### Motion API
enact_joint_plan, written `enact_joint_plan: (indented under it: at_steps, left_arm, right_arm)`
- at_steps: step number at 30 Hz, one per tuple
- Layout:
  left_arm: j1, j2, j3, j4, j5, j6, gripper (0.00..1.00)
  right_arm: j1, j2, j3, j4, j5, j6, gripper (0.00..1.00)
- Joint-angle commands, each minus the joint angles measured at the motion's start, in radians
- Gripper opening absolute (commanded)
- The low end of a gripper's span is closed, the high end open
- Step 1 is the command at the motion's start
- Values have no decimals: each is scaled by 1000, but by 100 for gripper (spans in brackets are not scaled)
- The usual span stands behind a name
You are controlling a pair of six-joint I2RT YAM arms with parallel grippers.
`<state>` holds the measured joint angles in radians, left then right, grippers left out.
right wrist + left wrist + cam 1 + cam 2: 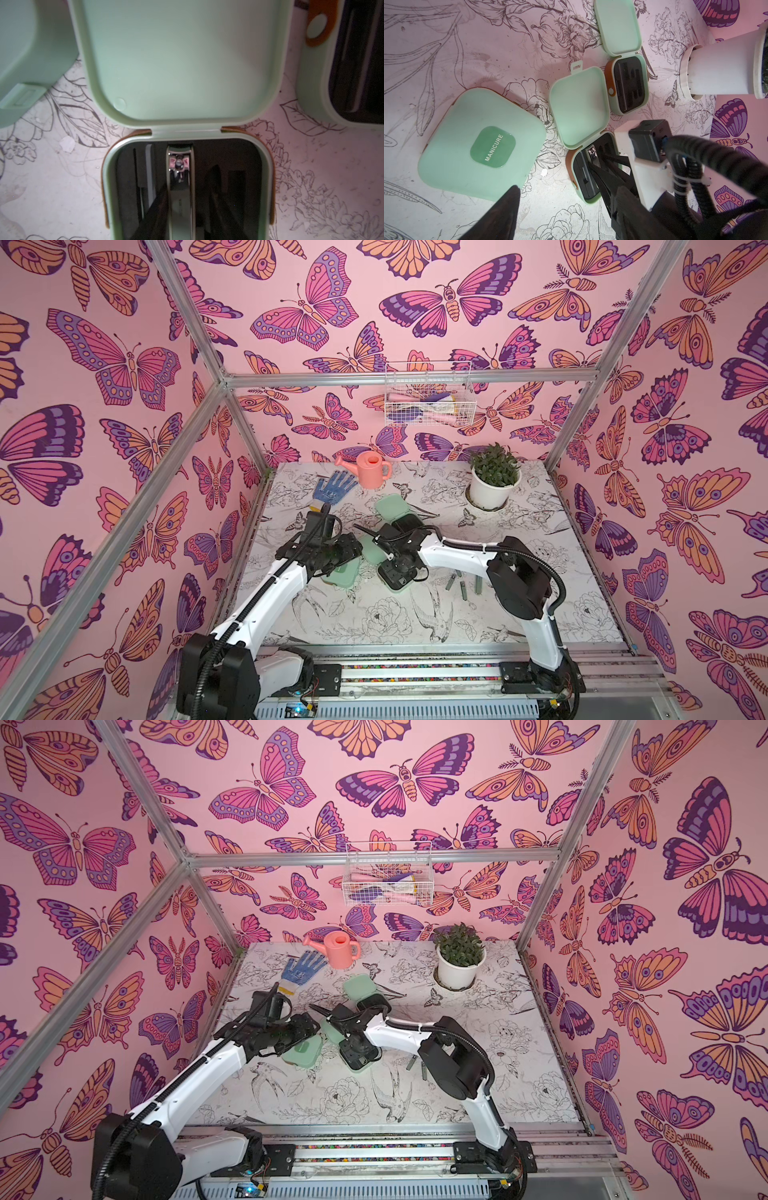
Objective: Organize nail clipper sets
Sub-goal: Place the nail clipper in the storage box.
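Three mint-green cases lie mid-table. The closed case (481, 149) (343, 572) reads MANICURE. My left gripper (569, 207) hangs open just beside it, holding nothing, and one fingertip (508, 205) overlaps the case's corner. The middle case lies open, with its lid (579, 106) flat and its black tray (239, 187) under my right gripper (190, 176). A metal clipper (180, 197) lies in that tray between the parted fingers, with a gap on one side. The far case (405, 522) is also open. Loose slim tools (463, 587) lie to the right, under the right arm.
A blue dotted glove (334, 489) and a pink watering can (372, 468) sit at the back left. A white potted plant (494, 481) stands at the back right. A wire basket (428, 402) hangs on the rear wall. Pink walls close in three sides.
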<state>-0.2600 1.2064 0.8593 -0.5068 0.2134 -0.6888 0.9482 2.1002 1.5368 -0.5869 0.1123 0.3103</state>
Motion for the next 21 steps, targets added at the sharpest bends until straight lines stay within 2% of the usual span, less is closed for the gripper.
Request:
enact_joint_plan:
  at_steps: [1, 16, 21]
  left_arm:
    - [7, 5, -6, -18, 9, 6, 75]
    - [6, 1, -6, -15, 15, 6, 75]
    - [6, 3, -9, -15, 20, 6, 75]
  right_arm:
    - [-9, 2, 13, -55, 7, -5, 37]
    - [-11, -172, -58, -137, -41, 2, 38]
    - [-11, -178, -86, -156, -56, 4, 25]
